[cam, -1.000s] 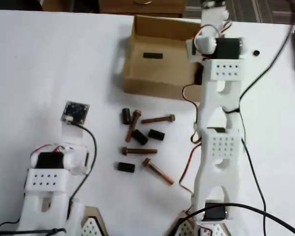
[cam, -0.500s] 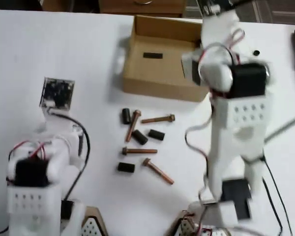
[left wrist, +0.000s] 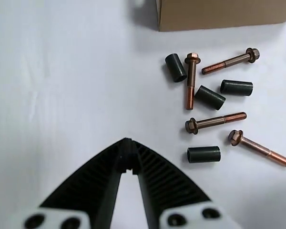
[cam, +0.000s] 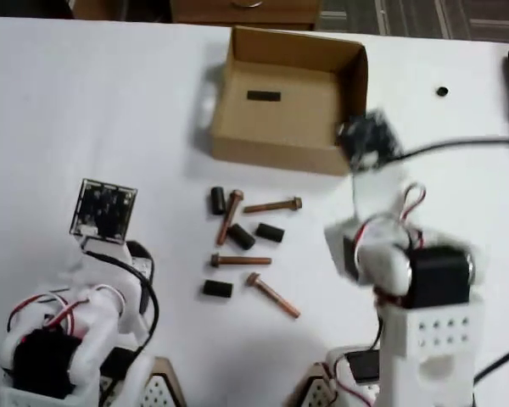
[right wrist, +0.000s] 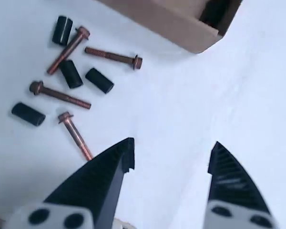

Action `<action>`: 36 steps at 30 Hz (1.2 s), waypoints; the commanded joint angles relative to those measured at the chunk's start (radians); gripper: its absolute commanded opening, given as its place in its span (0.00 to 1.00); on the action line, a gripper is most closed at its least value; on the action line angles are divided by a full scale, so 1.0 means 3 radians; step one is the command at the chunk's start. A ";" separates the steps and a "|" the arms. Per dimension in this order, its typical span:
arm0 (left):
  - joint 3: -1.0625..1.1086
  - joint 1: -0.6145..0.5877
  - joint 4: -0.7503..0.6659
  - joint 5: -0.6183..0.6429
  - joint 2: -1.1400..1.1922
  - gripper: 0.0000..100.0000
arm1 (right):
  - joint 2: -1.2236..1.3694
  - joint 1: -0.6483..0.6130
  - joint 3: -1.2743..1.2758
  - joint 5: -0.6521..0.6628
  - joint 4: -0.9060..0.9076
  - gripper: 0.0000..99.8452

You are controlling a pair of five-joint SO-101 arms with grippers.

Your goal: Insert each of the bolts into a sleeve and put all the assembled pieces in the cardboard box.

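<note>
Lying loose, bolts (cam: pixel 271 205), sleeves (cam: pixel 218 288), nr cardboard box (cam: pixel 271 154)

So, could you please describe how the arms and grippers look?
The left arm and right arm are white shells with black motors and red and black cables; a hole grid marks the right one. The left gripper and right gripper have black, ribbed, pointed fingers.

Bright, even light from above. The white desk (cam: pixel 85 102) is near washed out, with no hard glare. Shadows are soft and short: a faint one off the box (cam: pixel 276 153) toward the desk's left edge, thin ones hugging the bolts (left wrist: pixel 190 86). Right arm (cam: pixel 407 275) is motion-smeared in the high view.
</note>
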 commanded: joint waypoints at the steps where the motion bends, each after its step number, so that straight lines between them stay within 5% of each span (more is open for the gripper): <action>1: -0.0136 0.0031 0.0113 0.0031 -0.0015 0.02 | -0.0432 0.0028 0.0404 0.0511 0.0054 0.24; 9: -0.0136 -0.0005 0.0210 0.0031 -0.0020 0.02 | -0.0611 0.0013 0.1156 0.1678 -0.0115 0.24; 17: 0.0141 -0.0859 0.0128 0.0005 -0.0026 0.02 | -0.0207 -0.0003 0.1222 0.2951 -0.0918 0.24; 28: 0.0427 -0.1539 -0.0056 -0.0256 -0.0026 0.02 | 0.0867 -0.0821 0.1207 0.3038 -0.1609 0.24; 36: 0.1179 -0.1805 -0.0685 -0.0230 -0.0026 0.02 | 0.1297 -0.0995 0.1217 0.3023 -0.2084 0.24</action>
